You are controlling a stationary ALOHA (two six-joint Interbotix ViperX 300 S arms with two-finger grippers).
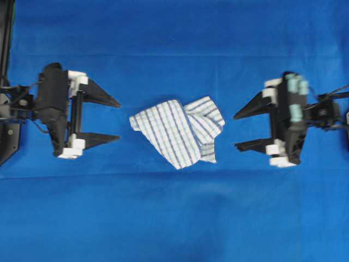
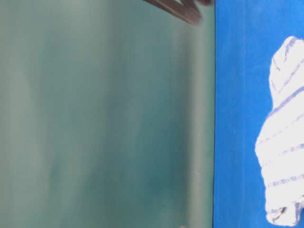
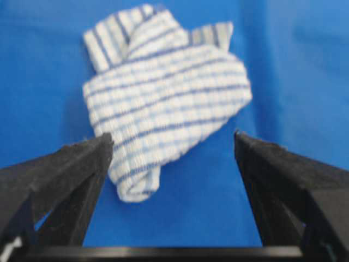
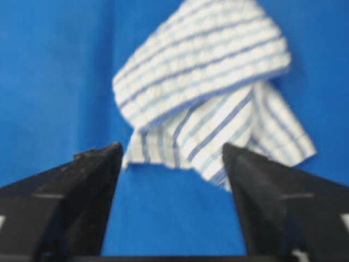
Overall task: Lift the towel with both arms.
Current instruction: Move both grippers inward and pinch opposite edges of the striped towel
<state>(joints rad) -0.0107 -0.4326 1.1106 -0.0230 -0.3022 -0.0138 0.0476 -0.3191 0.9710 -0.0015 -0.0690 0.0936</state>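
Towel (image 1: 179, 132): small white cloth with thin blue-grey plaid stripes, crumpled and folded over itself, lying flat on the blue table (image 1: 174, 218) near the middle of the overhead view, between the two arms and touched by neither; seen too at the right edge of the table-level view (image 2: 285, 142), bunched on the blue cover beside a plain green backdrop (image 2: 104, 118). Left hand (image 1: 119, 120): black pointed fingers spread wide, tips aimed at the towel, near its left edge but apart from it, nothing pinched; white plastic blocks at the finger bases. From the left wrist view (image 3: 173, 143): both fingers well apart, framing the near end of the towel (image 3: 163, 103), which lies ahead and between them. Right hand (image 1: 235, 131): fingers likewise spread wide, tips turned toward the towel's right side, a strip of bare blue between, nothing held; pale teal pads on top of its body. From the right wrist view (image 4: 172, 148): open fingers on either side of the towel's lower corner (image 4: 207, 93), cloth lying just beyond the tips.
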